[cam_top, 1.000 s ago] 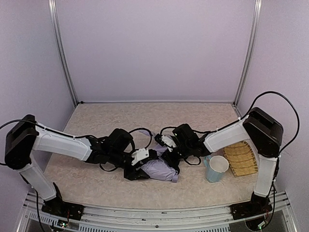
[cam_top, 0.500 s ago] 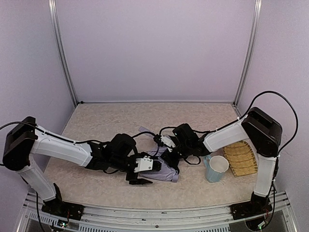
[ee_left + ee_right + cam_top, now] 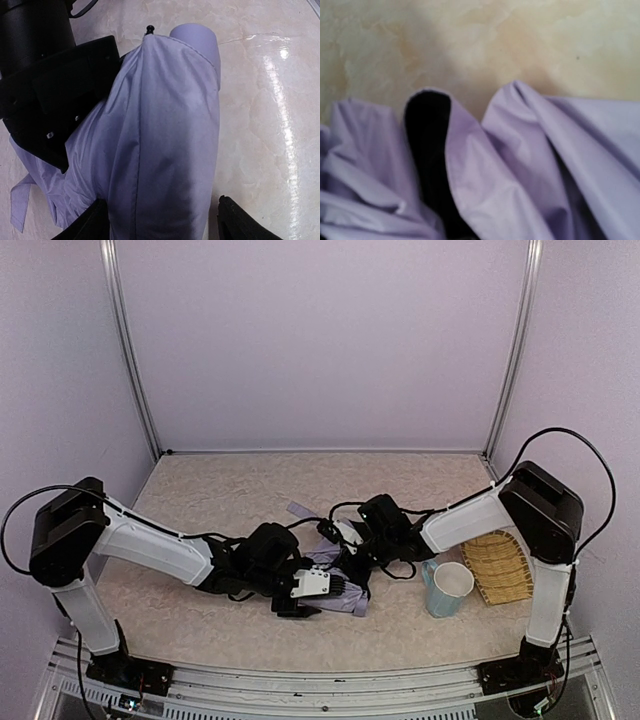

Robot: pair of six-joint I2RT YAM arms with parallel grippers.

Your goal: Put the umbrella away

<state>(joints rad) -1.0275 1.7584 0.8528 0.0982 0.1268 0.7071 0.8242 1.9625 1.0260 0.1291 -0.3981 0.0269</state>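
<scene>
Marbled table [image 3: 200, 490]: left claw [image 3: 163, 225] gapes astride umbrella [image 3: 165, 125]; right claw [image 3: 350, 558] closed, tips unseen

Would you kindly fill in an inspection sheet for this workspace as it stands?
Surface: beige marbled table.
Job's things: umbrella folded down, crumpled, lying on the table, not put away.
Clutter: pale blue cup next to a woven tray, right side.
Grippers: left gripper open, straddling the umbrella; right gripper shut at its far end.
Cables: black cables loop along both arms.
Surroundings: lavender walls, metal frame posts.
</scene>
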